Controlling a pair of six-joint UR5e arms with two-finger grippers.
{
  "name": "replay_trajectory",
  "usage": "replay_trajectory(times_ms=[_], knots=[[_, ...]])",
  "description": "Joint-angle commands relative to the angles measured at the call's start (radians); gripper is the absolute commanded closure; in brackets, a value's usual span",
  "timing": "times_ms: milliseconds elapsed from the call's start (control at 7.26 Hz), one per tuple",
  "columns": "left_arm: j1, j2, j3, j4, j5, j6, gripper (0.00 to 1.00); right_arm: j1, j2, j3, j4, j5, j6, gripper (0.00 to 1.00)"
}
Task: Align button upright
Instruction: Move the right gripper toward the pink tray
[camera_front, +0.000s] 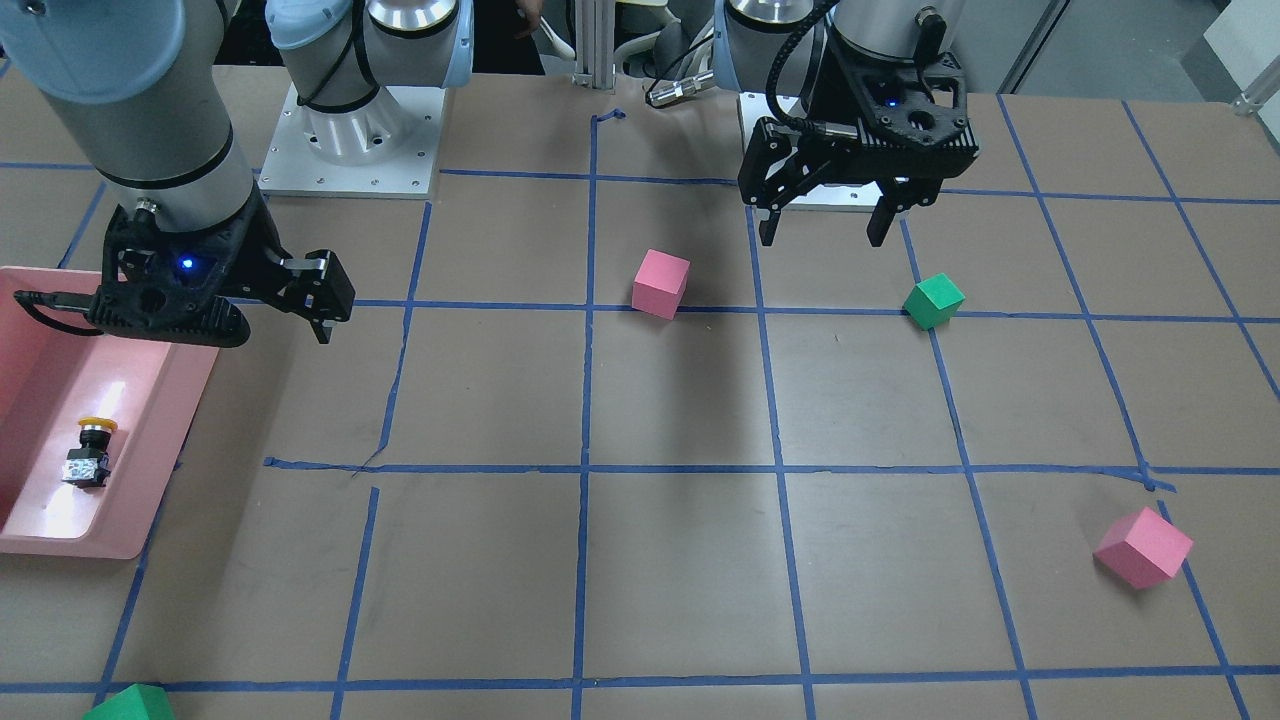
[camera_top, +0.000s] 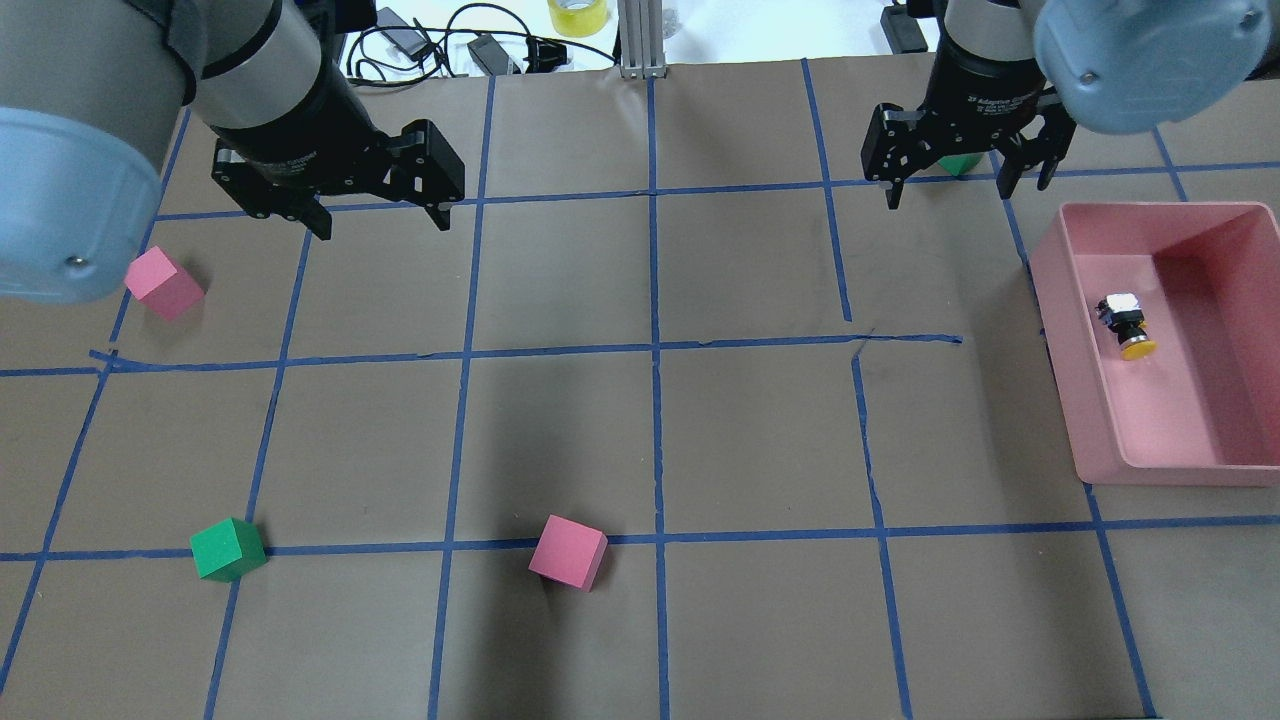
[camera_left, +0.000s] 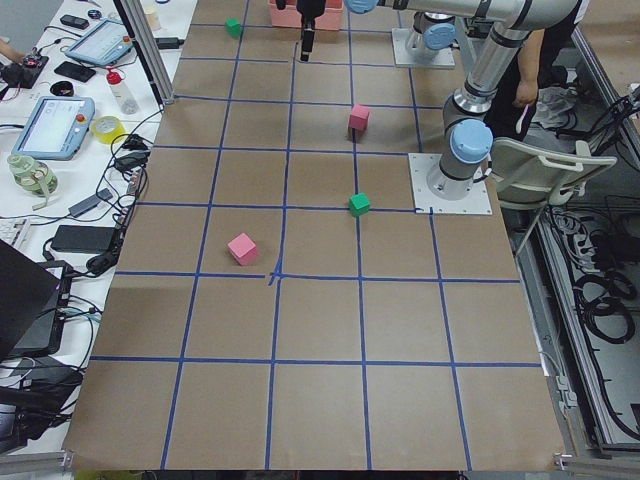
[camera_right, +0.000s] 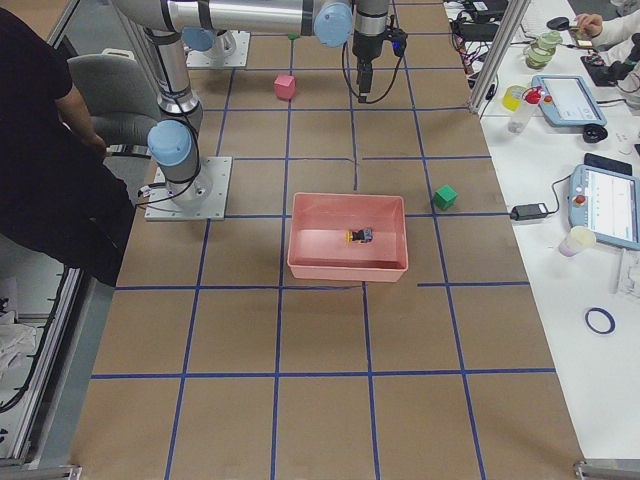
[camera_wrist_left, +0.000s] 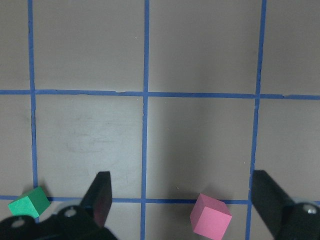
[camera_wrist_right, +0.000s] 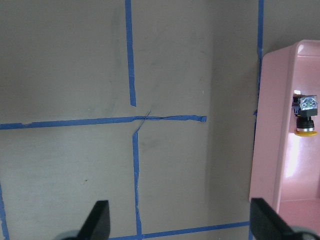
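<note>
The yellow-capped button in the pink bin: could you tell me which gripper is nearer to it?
The right gripper is nearer, hovering open just beyond the pink bin that holds the button. The left gripper hangs open across the table, near a pink cube.

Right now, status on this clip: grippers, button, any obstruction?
Left gripper open, empty. Right gripper open, empty, short of the pink bin. Button on its side inside the bin, untouched. Only the bin walls around it.

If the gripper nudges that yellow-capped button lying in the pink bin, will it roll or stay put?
The button lies on its side in the pink bin. Its round yellow cap would probably let it pivot or roll in an arc, while the blocky base likely resists a free roll. It looks rigid, and once stood upright on that small base it seems apt to tip.
</note>
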Motion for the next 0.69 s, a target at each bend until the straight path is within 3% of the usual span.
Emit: replay_trajectory(times_ms=[0,138,413,551], knots=[[0.001,0.001,0.0,0.0,0.0,0.0,0.0,0.0,0.005,0.007,-0.011,0.001,0.001,0.0],[0.001,0.001,0.0,0.0,0.0,0.0,0.0,0.0,0.003,0.003,-0.017,0.004,0.0,0.0],[0.001,0.001,0.0,0.0,0.0,0.0,0.0,-0.006,0.002,-0.002,-0.014,0.114,0.0,0.0],[0.001,0.001,0.0,0.0,0.0,0.0,0.0,-0.003,-0.004,-0.006,0.006,0.124,0.0,0.0]])
